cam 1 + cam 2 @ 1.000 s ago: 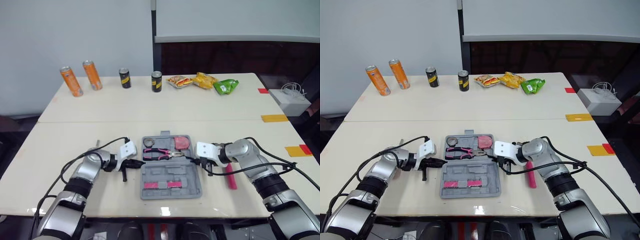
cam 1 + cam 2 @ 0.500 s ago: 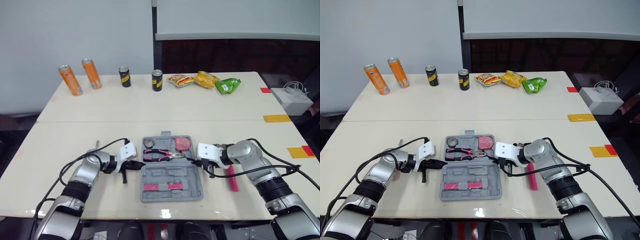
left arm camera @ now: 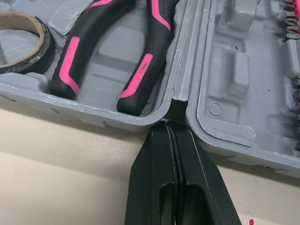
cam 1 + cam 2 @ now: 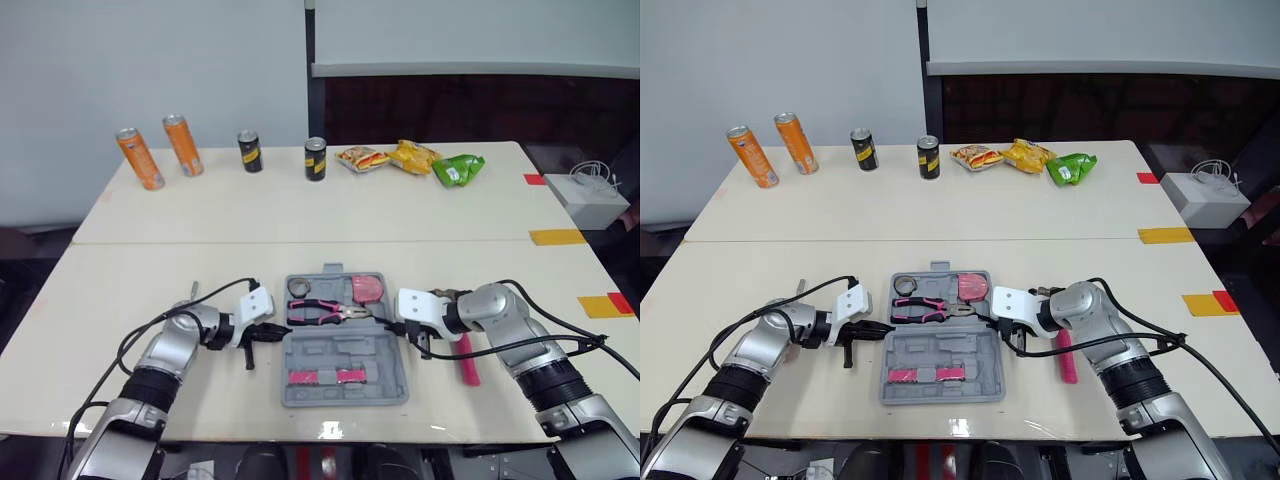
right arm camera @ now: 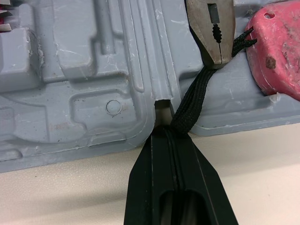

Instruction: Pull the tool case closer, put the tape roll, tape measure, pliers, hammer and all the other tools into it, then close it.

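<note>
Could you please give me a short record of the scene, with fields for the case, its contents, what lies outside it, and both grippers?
tool case: open, lying flat on the table
inside, far half: tape roll, pliers, tape measure
outside: pink-handled tool, on the table by the right arm
left gripper: shut, tip at the case's hinge notch
right gripper: shut, tip at the opposite hinge notch, beside a black strap
far edge: four cans, snack packets
</note>
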`<move>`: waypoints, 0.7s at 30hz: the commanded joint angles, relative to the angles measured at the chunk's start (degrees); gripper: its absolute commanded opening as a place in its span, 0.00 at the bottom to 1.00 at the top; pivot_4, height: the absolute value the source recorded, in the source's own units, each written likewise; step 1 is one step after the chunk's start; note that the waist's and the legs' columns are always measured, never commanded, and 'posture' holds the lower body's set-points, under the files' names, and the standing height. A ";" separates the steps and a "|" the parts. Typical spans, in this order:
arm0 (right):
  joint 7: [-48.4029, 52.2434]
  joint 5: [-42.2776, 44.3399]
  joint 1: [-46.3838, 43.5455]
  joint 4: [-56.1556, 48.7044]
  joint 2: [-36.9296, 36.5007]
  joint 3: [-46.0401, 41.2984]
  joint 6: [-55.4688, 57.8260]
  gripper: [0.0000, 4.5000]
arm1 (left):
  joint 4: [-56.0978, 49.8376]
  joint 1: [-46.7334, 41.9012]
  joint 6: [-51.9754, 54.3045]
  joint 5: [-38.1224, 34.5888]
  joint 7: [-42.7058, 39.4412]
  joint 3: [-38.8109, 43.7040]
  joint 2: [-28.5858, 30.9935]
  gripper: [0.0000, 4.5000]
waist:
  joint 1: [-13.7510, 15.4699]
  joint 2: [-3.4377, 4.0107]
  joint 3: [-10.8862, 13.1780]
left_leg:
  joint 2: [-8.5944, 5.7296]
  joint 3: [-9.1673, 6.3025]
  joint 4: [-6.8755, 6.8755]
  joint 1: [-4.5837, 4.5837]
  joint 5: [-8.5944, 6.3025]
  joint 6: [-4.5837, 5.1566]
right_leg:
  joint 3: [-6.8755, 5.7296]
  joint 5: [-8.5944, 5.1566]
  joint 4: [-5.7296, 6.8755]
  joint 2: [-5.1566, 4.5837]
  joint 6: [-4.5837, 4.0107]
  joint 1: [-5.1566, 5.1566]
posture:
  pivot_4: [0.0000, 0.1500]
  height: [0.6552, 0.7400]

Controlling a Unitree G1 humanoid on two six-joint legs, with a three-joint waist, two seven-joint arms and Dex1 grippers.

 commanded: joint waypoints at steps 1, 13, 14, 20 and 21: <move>1.58 1.29 1.69 -1.19 0.53 2.00 0.15 0.00 | -1.35 1.88 0.93 0.06 -0.36 -2.89 -1.61 0.01 | 0.00 -0.01 -0.02 | 0.00 0.00 0.02 -0.04 -0.01 0.00 | 0.00 0.00 0.04 0.00 0.00 -0.07 | 1.00 1.00; 2.46 1.84 2.89 -3.16 -0.16 2.12 1.60 0.00 | -3.87 3.28 2.22 0.07 -0.79 -3.32 -1.60 0.01 | 0.11 0.00 -0.07 | 0.00 -0.01 0.09 -0.07 -0.03 0.01 | 0.00 0.00 0.16 -0.01 0.00 -0.17 | 1.00 1.00; 2.46 1.87 2.97 -3.31 -0.20 2.13 1.73 0.00 | -4.06 3.38 2.31 0.08 -0.78 -3.36 -1.61 0.01 | 0.12 0.00 -0.08 | 0.00 -0.01 0.10 -0.07 -0.03 0.02 | -0.01 0.00 0.17 -0.01 0.00 -0.18 | 1.00 1.00; 2.73 1.96 3.49 -4.21 -0.71 2.17 2.41 0.00 | -4.85 3.87 2.82 0.09 -0.90 -3.54 -1.62 0.01 | 0.12 -0.01 -0.20 | 0.00 -0.01 0.12 -0.07 -0.04 0.02 | -0.01 0.00 0.23 -0.01 0.00 -0.17 | 1.00 1.00; 2.72 2.03 3.60 -4.35 -0.80 2.14 2.52 0.00 | -4.99 3.96 2.93 0.08 -0.94 -3.57 -1.63 0.01 | 0.10 -0.01 -0.21 | 0.00 -0.01 0.13 -0.07 -0.04 0.02 | 0.00 0.00 0.24 -0.01 0.00 -0.17 | 1.00 1.00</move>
